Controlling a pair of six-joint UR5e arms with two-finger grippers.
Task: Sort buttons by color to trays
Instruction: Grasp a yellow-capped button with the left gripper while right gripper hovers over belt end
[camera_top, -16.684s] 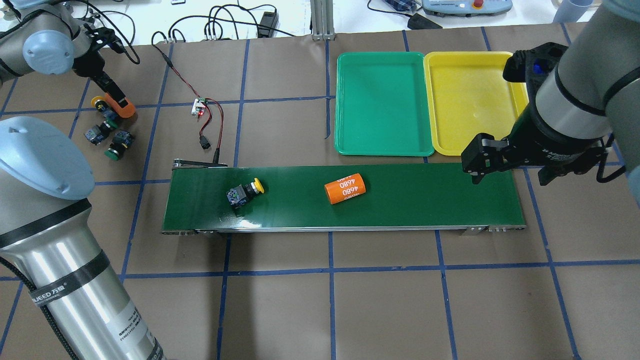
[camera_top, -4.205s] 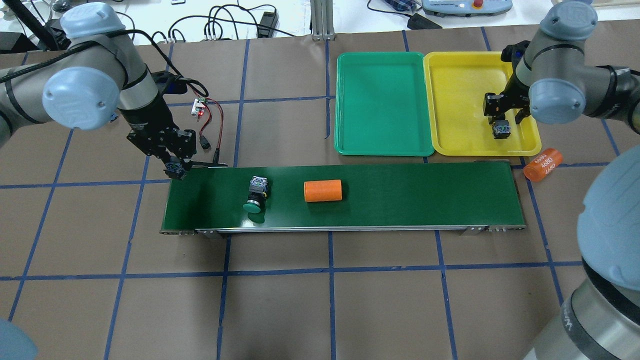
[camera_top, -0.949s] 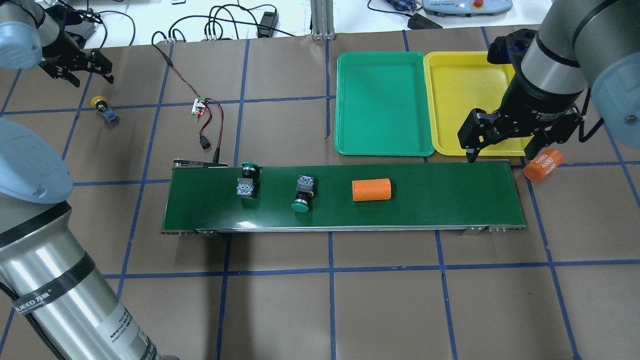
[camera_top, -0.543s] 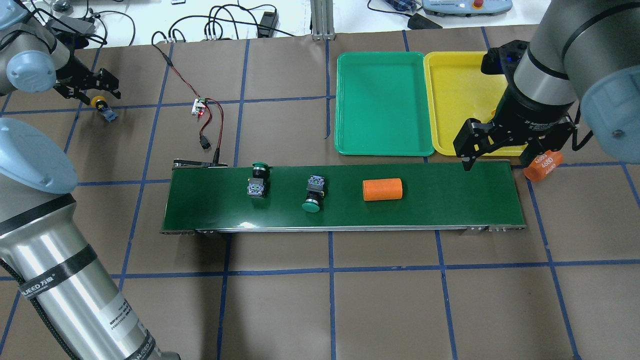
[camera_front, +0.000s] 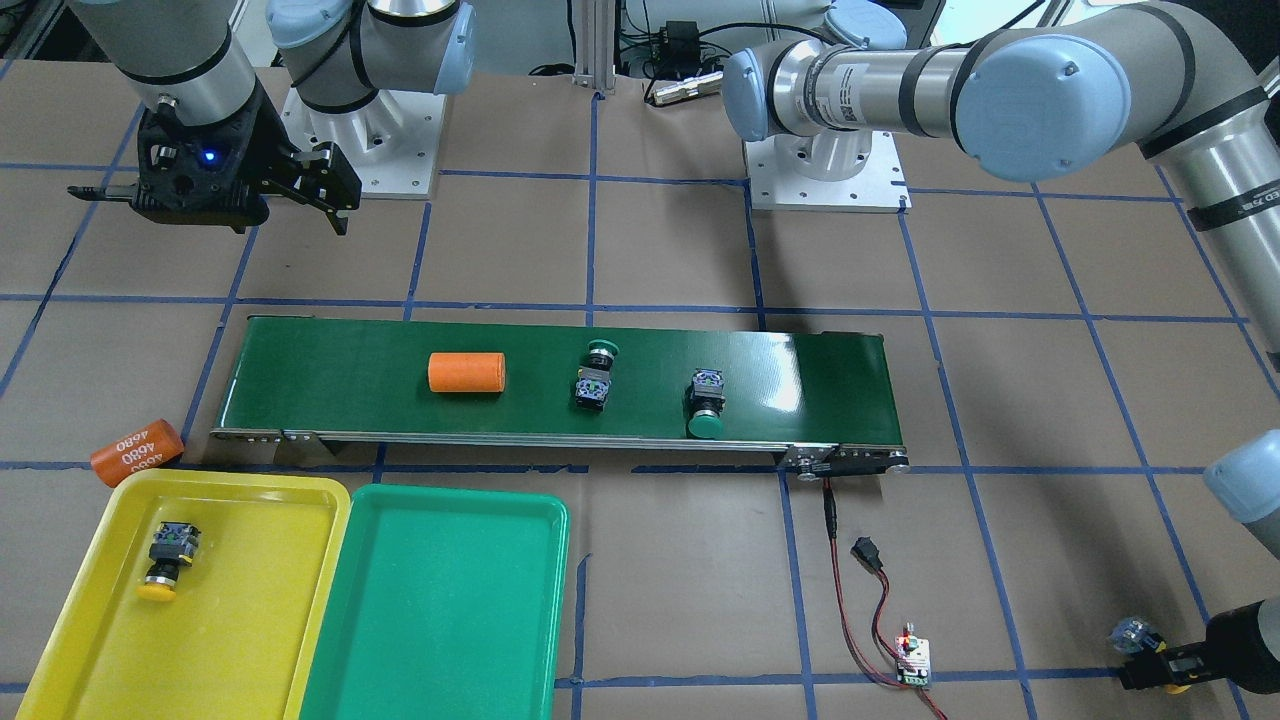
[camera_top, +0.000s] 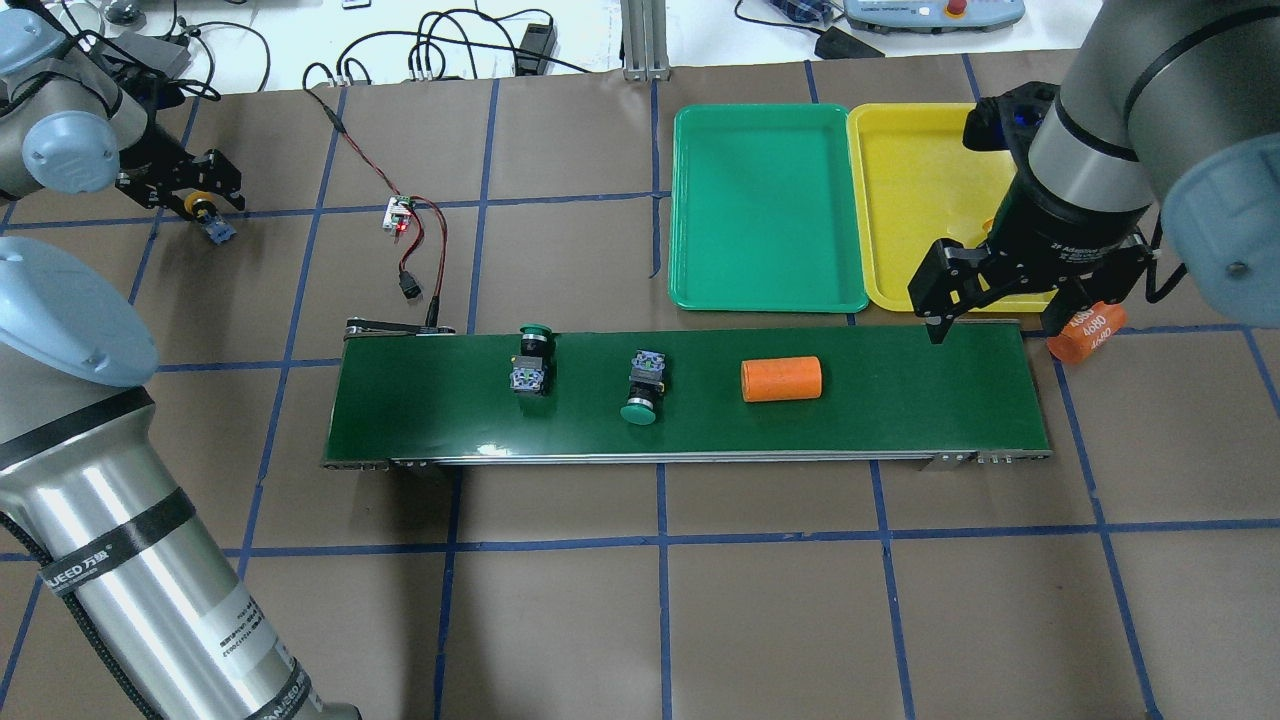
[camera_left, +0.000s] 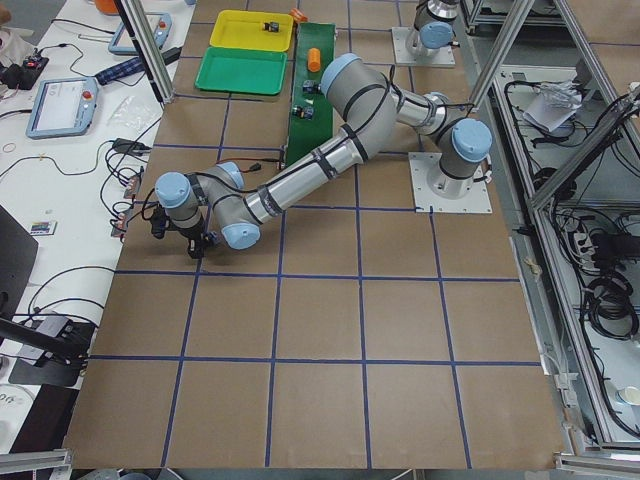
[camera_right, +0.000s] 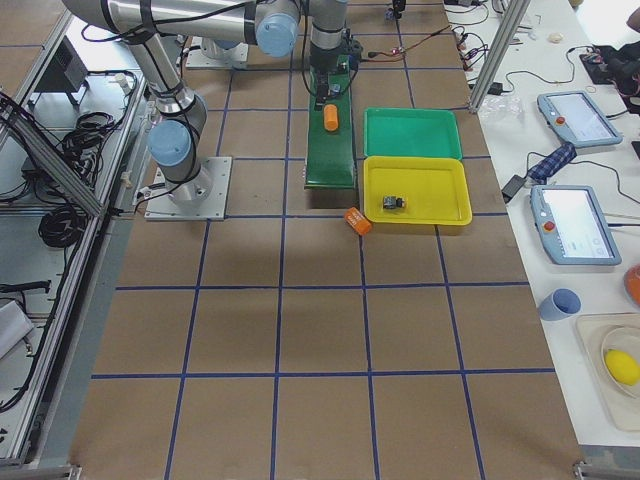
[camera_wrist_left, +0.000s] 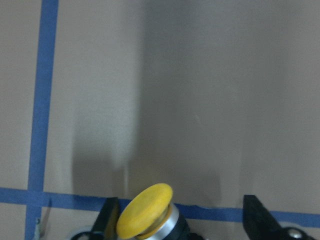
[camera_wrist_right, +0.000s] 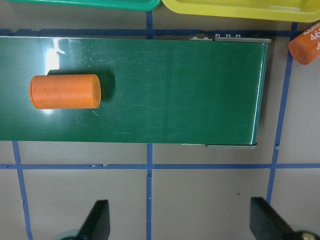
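Note:
Two green buttons (camera_top: 530, 365) (camera_top: 645, 390) lie on the dark-green conveyor belt (camera_top: 900, 390); they also show in the front view (camera_front: 705, 400) (camera_front: 595, 375). One yellow button (camera_front: 165, 560) lies in the yellow tray (camera_top: 920, 180), beside the green tray (camera_top: 765, 210), which holds nothing. The other yellow button (camera_top: 208, 218) lies on the table at far left. My left gripper (camera_top: 195, 195) is open and straddles it; the wrist view shows its cap (camera_wrist_left: 147, 210) between the spread fingers (camera_wrist_left: 107, 220). My right gripper (camera_top: 1000, 310) is open and empty above the belt's right end.
An orange cylinder (camera_top: 781, 379) rides on the belt right of the green buttons. A second orange cylinder (camera_top: 1090, 330) lies on the table off the belt's right end, close to my right gripper. A small circuit board with red-black wires (camera_top: 400, 212) lies behind the belt's left end.
The belt has carried both green buttons and the orange cylinder to the right. My left gripper has come down around the yellow button on the table. My right gripper has come down a little.

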